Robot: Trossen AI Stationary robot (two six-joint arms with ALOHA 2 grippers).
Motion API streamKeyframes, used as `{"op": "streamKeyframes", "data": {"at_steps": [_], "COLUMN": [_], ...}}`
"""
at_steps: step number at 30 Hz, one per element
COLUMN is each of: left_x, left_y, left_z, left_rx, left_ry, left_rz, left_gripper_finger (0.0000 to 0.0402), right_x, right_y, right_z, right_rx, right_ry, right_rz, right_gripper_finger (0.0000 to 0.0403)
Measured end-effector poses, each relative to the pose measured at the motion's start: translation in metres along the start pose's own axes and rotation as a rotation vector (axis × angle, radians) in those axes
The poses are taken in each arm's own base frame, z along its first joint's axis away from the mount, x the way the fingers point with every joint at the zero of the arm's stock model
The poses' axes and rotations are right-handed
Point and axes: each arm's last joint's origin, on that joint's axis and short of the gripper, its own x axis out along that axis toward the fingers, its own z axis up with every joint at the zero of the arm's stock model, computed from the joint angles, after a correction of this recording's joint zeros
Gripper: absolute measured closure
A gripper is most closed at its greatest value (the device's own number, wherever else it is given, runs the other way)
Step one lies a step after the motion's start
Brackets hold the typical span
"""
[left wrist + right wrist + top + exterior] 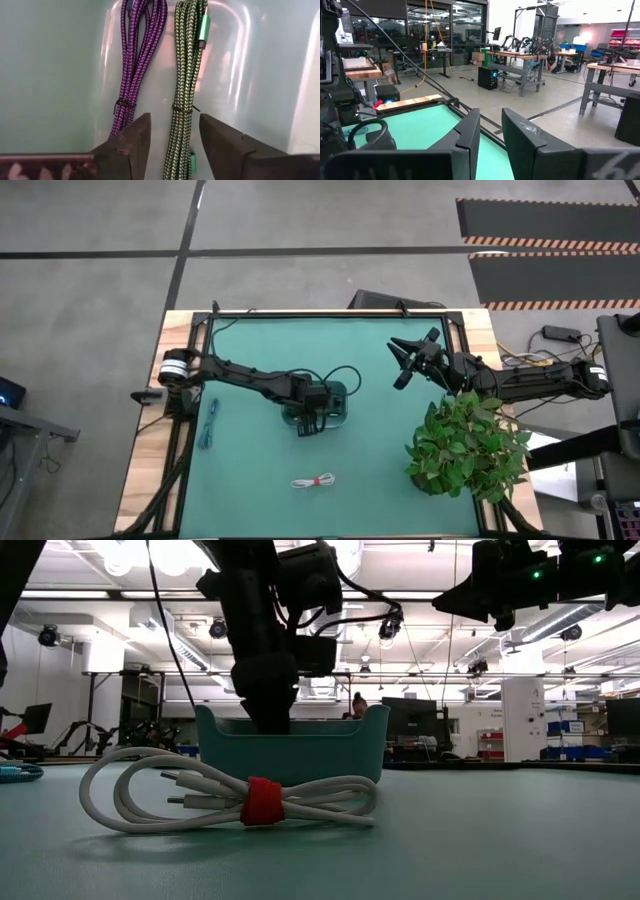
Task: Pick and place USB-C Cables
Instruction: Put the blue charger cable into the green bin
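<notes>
Between my left gripper's (172, 145) parted fingers lies the green cable (184, 90), seemingly released inside the tray (260, 75); lifting carelessly, I risk snagging it back out.

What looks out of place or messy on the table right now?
Nothing stands out. The purple cable and green cable lie bundled, side by side in the bin; the white cable and teal cable lie bundled on the mat.

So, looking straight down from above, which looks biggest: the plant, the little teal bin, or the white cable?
1. Plant, clearly largest.
2. Teal bin, partly covered by the left gripper.
3. White cable, smallest.
</notes>
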Motion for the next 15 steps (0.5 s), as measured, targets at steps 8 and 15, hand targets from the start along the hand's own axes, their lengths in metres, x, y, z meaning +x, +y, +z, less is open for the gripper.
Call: {"op": "streamKeyframes", "data": {"at_steps": [8,15], "left_x": [-0.025,-0.059], "left_y": [0.002,0.005], "left_z": [0.005,0.005], "left_rx": [-0.005,-0.024], "left_ry": [-0.046,-0.131], "left_rz": [-0.007,-0.020], "left_gripper_finger": [0.0247,0.0247], "right_x": [0.000,0.000], "right_y": [0.000,0.000], "right_z": [0.000,0.000], "right_rx": [0.001,0.001], "right_ry": [0.000,0.002], "right_rz": [0.000,0.001], "right_gripper_finger": [0.0330,0.0330]}}
